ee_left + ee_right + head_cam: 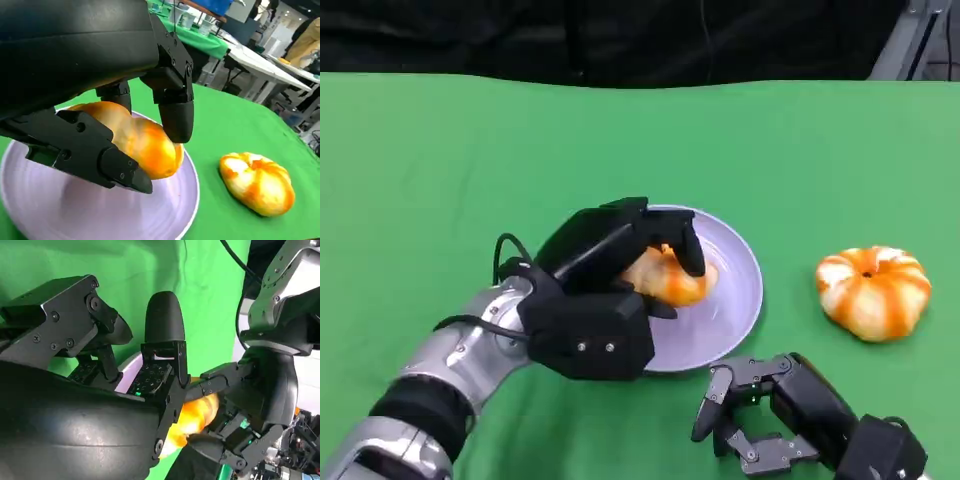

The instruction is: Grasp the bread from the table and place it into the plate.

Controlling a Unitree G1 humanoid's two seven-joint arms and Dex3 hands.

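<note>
1. Green cloth covers the table, smooth and matte, with a dark backdrop behind it.
2. Over the shallow, glossy lavender plate, the left hand has its hard black fingers clamped around the golden, glazed oblong bread.
3. Judging by this, grasp and carry are done; only the release into the plate is left.
4. Near the plate, the right hand rests with fingers nearly closed, holding nothing.
5. Beyond the plate's far side from the left hand lies a round, ridged orange-and-white bun.
</note>
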